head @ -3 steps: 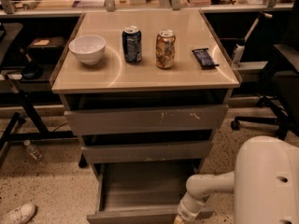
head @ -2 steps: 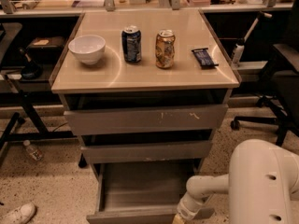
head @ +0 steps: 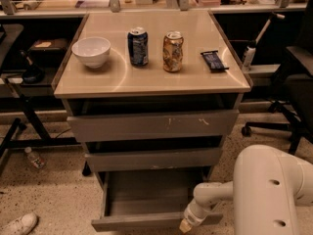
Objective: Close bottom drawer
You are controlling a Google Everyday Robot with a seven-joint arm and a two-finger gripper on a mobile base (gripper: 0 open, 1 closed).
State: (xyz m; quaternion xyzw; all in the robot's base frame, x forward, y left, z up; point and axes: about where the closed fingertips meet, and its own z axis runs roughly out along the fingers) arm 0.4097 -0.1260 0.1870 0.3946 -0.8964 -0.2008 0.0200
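Note:
The bottom drawer [head: 146,199] of the tan-topped cabinet [head: 151,77] is pulled out, and its grey tray is open to view. Its plain front panel [head: 137,223] runs along the bottom of the view. My white arm [head: 266,190] reaches in from the lower right. The gripper [head: 186,225] is at the right end of the drawer's front panel, at the bottom edge of the view. The middle drawer [head: 151,158] and the scratched top drawer [head: 151,125] stick out slightly.
A white bowl [head: 91,51], a blue can [head: 138,46], a gold can [head: 172,51] and a dark snack bar [head: 213,60] stand on the cabinet top. Office chairs [head: 293,82] stand right, a desk frame [head: 19,121] left. A bottle [head: 35,158] and a shoe [head: 18,225] lie on the floor.
My arm has shifted slightly left and toward the drawer front. The drawer has moved slightly inward.

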